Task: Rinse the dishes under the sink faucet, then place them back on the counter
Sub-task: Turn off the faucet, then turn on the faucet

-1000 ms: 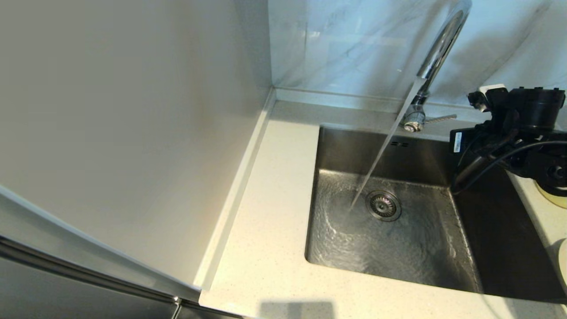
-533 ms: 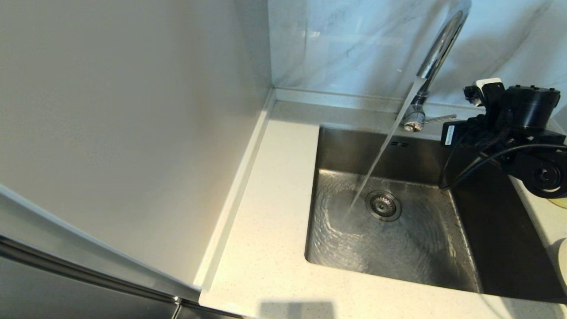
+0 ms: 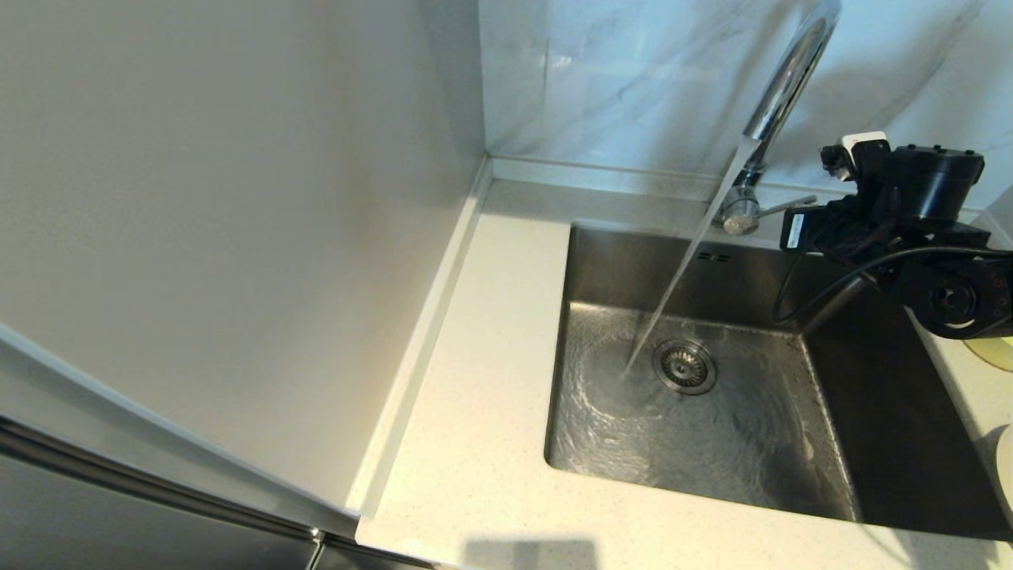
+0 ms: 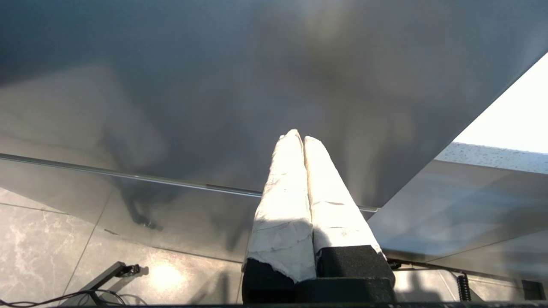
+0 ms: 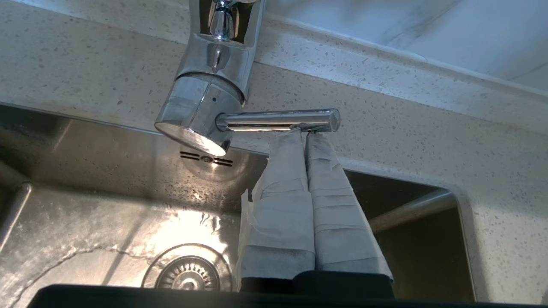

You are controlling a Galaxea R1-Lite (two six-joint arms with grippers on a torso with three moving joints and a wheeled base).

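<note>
Right at the back rim of the sink, the sink faucet rises from its chrome base on the counter and arches up toward the marble wall panel. Its thin side lever sticks out sideways from the base, long axis lying roughly level and parallel to the sink's back edge, free end pointing toward the robot's right. Water pours in a slanted stream from the spout and lands just beside the round drain strainer, spreading in ripples over the basin floor.

In the right wrist view, the right gripper sits directly under the lever near its free end, its two taped fingers pressed together with no gap between them and nothing clamped between; their tips touch the lever's underside. In the head view this arm hangs over the sink's back right corner.

Beyond the sink's right rim, a sliver of the pale yellow bowl shows on the counter under the arm, and a cream-white edge of the plate appears nearer the front.

The left gripper is parked away from the sink, fingers closed together and empty, facing a grey cabinet panel.
</note>
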